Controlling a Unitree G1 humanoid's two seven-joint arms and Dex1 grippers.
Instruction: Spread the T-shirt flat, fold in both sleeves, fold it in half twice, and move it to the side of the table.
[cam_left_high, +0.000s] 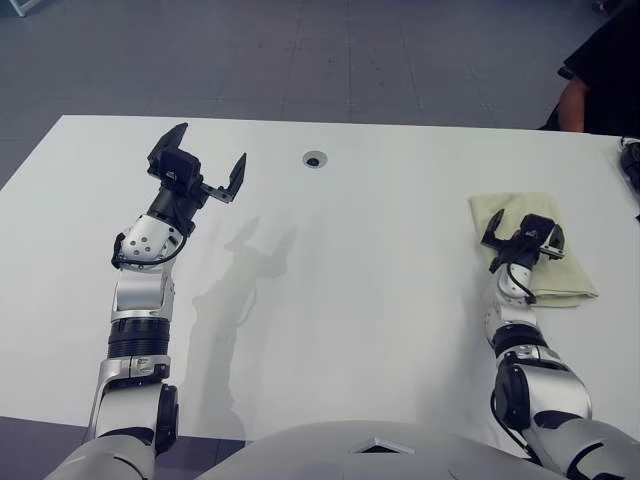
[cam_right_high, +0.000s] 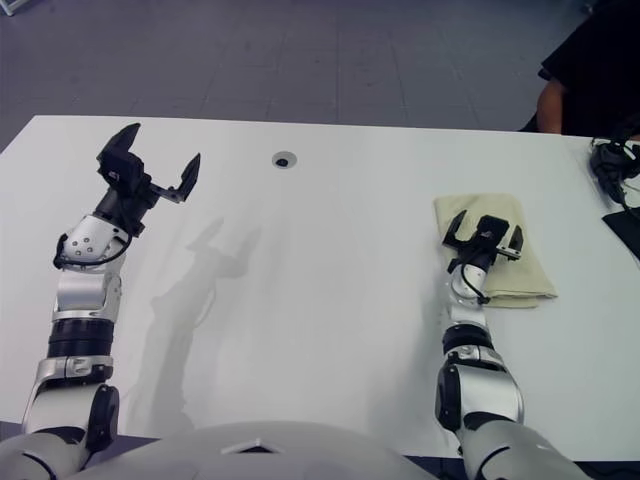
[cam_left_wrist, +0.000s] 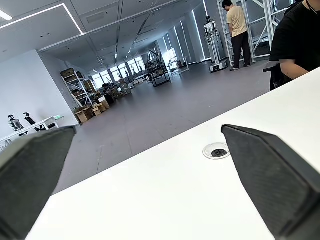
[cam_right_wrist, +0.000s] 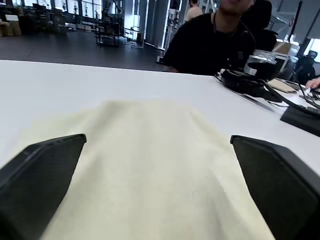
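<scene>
the right end effector (cam_right_high: 484, 236) is seen with its two fingers spread wide and nothing pinched between them. it is held low over the t-shirt (cam_left_high: 572, 272), though whether the cloth is touched cannot be told. the t-shirt, pale yellow, lies as a compact folded rectangle flat on the white bench (cam_left_high: 350, 300), well over on the robot's right side and near that edge. the left end effector (cam_left_high: 210, 150) is likewise spread and empty, raised above the bench on the robot's left, well apart from the garment. a round cable grommet (cam_left_high: 315, 159) is set into the bench between the two arms, towards the far edge. from the way things lie, the spreading, the sleeve folds and both halvings are judged to be done, and the bundle is judged to be placed at the side. little appears to be left beyond the right arm being drawn clear of the cloth.
</scene>
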